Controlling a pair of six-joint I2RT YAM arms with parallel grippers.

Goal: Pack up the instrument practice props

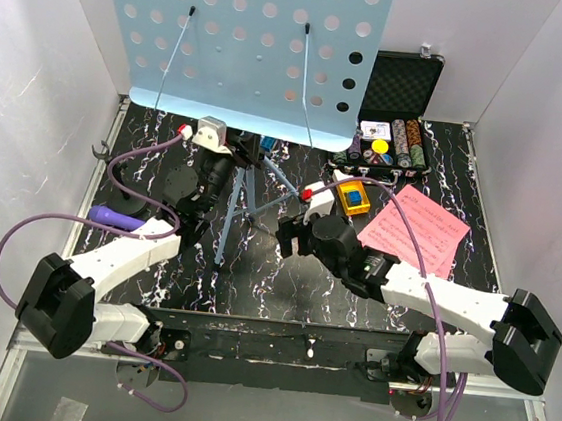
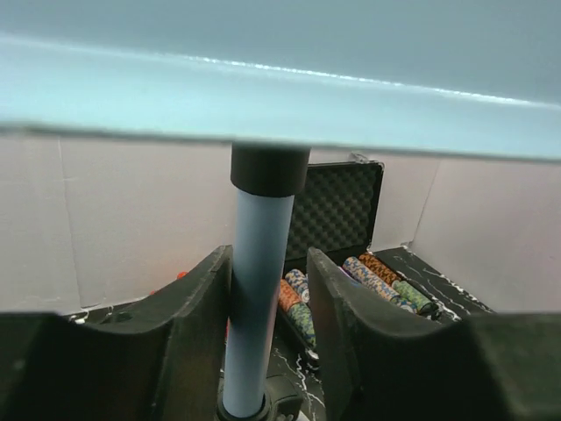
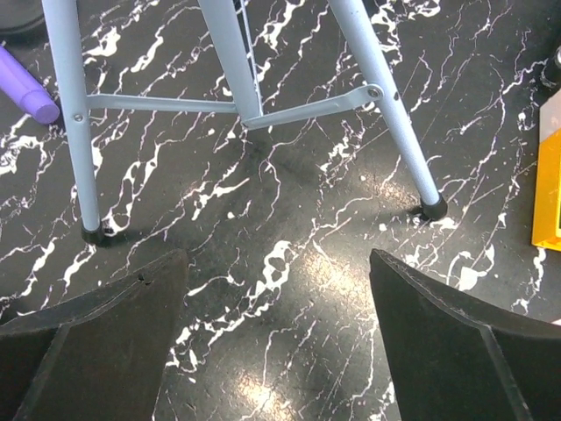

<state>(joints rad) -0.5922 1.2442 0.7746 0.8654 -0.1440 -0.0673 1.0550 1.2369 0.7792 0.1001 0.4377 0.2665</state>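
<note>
Component location: the light-blue perforated metal music stand point(image 1: 241, 35) stands upright at the rear centre of the black marbled table point(image 1: 283, 291), its tripod legs point(image 3: 386, 114) spread and its black rubber feet point(image 3: 431, 208) on the surface. The loose pink sheet-music pages point(image 1: 415, 230) lie flat to the right. The purple plastic microphone point(image 1: 114, 218) lies to the left.

Gripper status:
- Left gripper point(image 2: 269, 263): the fingers straddle the round light-blue pole point(image 2: 260, 324) just below its black collar point(image 2: 269, 167). One finger is against the tube. A narrow gap shows at the other, so the pole is not yet clamped
- Right gripper point(image 3: 279, 259): the fingers are spread wide and hold nothing. It hovers over bare table, just in front of the tripod legs

Handling assessment: the stand is probably light but top-heavy, since the wide tray sits high above a narrow base. The painted tube looks smooth and is likely to slip or turn in a loose grip. It is stiff, but the thin leg braces may bend under side load.

Recommended hold: take the pole close under the collar, which may act as a stop against sliding. Steady a leg or the brace hub with the free gripper before tilting, and keep the tray clear of the open black case of poker chips point(image 1: 403, 83)
</note>
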